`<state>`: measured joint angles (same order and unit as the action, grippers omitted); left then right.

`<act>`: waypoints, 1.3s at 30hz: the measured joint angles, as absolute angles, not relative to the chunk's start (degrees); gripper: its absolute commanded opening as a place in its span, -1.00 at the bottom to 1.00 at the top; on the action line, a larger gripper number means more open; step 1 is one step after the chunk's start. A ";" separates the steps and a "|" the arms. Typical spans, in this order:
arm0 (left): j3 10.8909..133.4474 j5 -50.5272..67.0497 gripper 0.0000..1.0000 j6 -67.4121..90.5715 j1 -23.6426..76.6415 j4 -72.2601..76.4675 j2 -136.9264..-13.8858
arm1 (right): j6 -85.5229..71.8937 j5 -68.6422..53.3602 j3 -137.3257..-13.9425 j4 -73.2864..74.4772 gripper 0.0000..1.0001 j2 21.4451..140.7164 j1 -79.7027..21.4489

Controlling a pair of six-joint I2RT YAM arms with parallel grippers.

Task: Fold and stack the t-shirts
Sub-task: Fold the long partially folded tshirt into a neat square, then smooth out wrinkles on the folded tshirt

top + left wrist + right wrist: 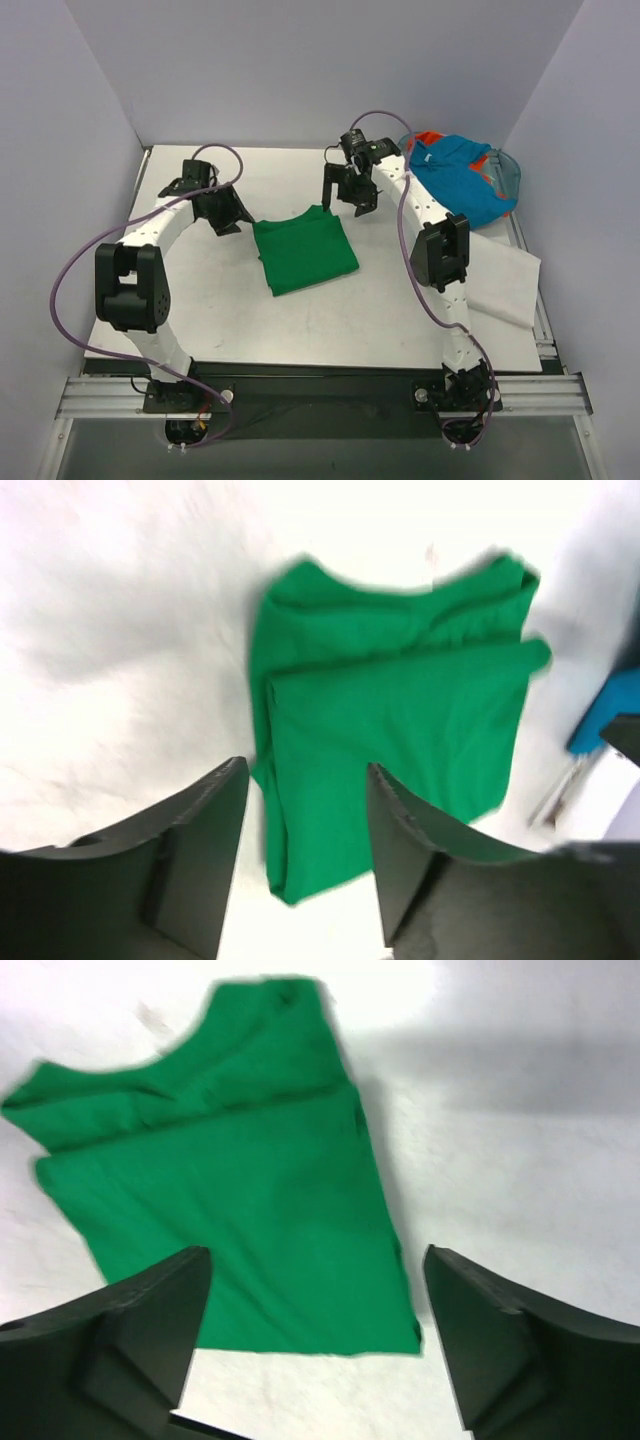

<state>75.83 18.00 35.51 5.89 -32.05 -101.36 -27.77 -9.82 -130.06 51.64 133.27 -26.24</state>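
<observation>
A bright green t-shirt [303, 250] lies folded into a rough square at the middle of the white table; it also shows in the left wrist view [390, 730] and the right wrist view [230, 1190]. A turquoise blue t-shirt [460, 175] lies crumpled at the back right, with an orange-red shirt [428, 138] peeking out behind it. My left gripper [222, 215] is open and empty, just left of the green shirt. My right gripper [350, 195] is open and empty, just above the shirt's far right corner.
A white cloth sheet [505, 275] hangs over the table's right edge under the blue shirt. Grey walls close in the back and both sides. Purple cables loop from both arms.
</observation>
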 measured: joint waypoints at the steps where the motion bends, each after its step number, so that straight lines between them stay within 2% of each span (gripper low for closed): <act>1: 75.57 16.95 0.25 35.99 5.28 -30.26 -101.16 | -27.64 -11.20 -130.06 49.98 0.96 133.43 -26.13; 5: 74.50 14.98 0.29 37.06 4.34 -25.26 -99.39 | -26.24 -14.85 -127.63 43.51 0.98 132.57 -25.32; 14: 63.42 18.31 0.33 37.78 6.02 -20.62 -95.11 | -23.31 -20.73 -106.69 35.53 0.99 123.04 -24.73; 23: 57.69 20.49 0.33 38.59 9.58 -19.29 -94.83 | -22.41 -23.18 -95.37 30.92 0.95 118.37 -23.57; 29: 57.43 21.06 0.33 38.61 11.84 -18.26 -96.07 | -22.37 -24.47 -92.16 29.61 0.76 118.39 -22.85; 32: 57.43 20.95 0.30 38.57 13.61 -18.22 -98.04 | -22.37 -25.67 -91.09 29.21 0.57 118.41 -22.87; 35: 57.43 20.12 0.22 38.28 15.70 -18.63 -99.26 | -22.52 -26.68 -90.11 28.80 0.29 118.52 -22.92; 39: 57.65 18.50 0.14 37.08 17.41 -20.34 -100.05 | -22.65 -27.53 -87.81 28.12 0.19 118.61 -23.00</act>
<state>57.65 18.50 37.08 17.41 -20.34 -100.05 -22.65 -27.53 -87.81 28.12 118.61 -23.00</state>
